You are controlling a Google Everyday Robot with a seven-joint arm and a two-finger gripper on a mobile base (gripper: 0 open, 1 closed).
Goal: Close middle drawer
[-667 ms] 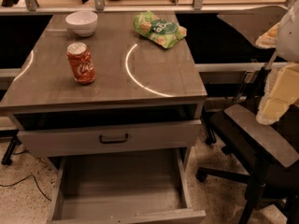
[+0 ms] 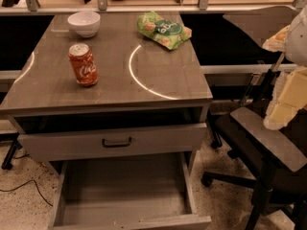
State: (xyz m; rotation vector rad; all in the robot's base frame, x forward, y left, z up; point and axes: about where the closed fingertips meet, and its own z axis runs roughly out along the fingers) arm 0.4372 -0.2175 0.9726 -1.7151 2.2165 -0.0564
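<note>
The middle drawer (image 2: 124,190) stands pulled far out at the near bottom of the view. It is an empty grey box below the top drawer (image 2: 115,143), which itself seems to sit a little out of the cabinet. The middle drawer's low front runs along the bottom edge of the view, and any handle on it is out of sight.

The hand (image 2: 287,99) is a pale shape at the right edge, above the black chair (image 2: 261,138) and well apart from the drawer. It is open.

The drawer looks rigid, and being empty it is probably light, so it should slide on its runners under a steady push. It likely needs no grip, only a flat press on the middle of the front, driven toward the far side. A push near one corner could twist it and make it bind. The side walls are poor places to push, since the hand could get caught under the top drawer.

On the surface (image 2: 182,87) stand a can (image 2: 83,64), a bowl (image 2: 84,23) and a green bag (image 2: 164,30). A hard slam might shake the upright can.
</note>
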